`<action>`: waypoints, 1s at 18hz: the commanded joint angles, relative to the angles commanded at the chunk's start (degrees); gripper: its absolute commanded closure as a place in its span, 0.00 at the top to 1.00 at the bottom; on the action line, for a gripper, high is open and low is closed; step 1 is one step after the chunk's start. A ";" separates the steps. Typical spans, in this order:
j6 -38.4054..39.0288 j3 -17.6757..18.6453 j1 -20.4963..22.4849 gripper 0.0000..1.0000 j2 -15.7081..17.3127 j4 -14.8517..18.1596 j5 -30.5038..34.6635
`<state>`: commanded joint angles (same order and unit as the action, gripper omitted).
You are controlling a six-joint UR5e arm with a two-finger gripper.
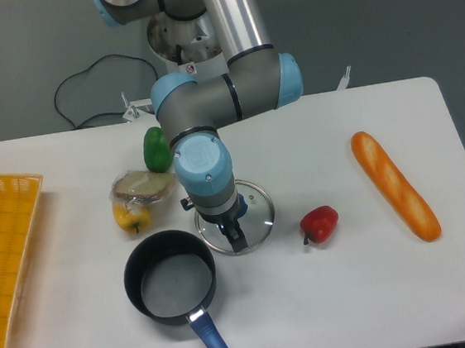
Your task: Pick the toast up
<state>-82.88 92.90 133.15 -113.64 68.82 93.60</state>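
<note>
Here, nearest to you, the black pot [170, 278] is sitting close to the front edge of the table [353, 294], and its blue handle [215, 344] is pointing toward that edge. Just behind the pot, the glass lid [257, 213] is lying flat, and the gripper [236, 238] is hanging directly above it. You are seeing the gripper from above, so the wrist is hiding most of it; only a dark tip is showing, and I cannot tell how far the jaws are apart or whether they are holding anything.

The toast [143, 186] is lying farther back and more toward the left edge, and it is leaning on the yellow pepper [131, 217], so it is tilted, not flat. The green pepper [157, 149] is standing just behind it. The red pepper [319, 224] and the baguette [395, 184] are lying toward the right edge, well apart from the toast. The yellow basket [8, 272] is sitting at the left edge.

What could be going wrong from here, in my judgement: the gripper is not above the toast, so if you are closing now, you are catching the lid knob instead. Also, the toast is glossy and tilted, so the fingers could be slipping on it or pushing it off the yellow pepper. Coming down too near could also be knocking the green pepper.

The arm is reaching from the back edge, the forearm is folding at the elbow, and the wrist is pointing straight down.
</note>
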 joint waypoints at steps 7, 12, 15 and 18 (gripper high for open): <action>1.49 0.70 0.18 1.00 0.00 0.53 -0.88; 1.49 2.20 0.35 1.00 0.18 0.61 -0.97; 1.49 3.77 0.44 1.00 1.31 0.70 -1.32; 2.45 6.15 0.26 1.00 3.08 0.79 -3.42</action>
<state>-80.43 99.05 133.42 -110.57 69.61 90.19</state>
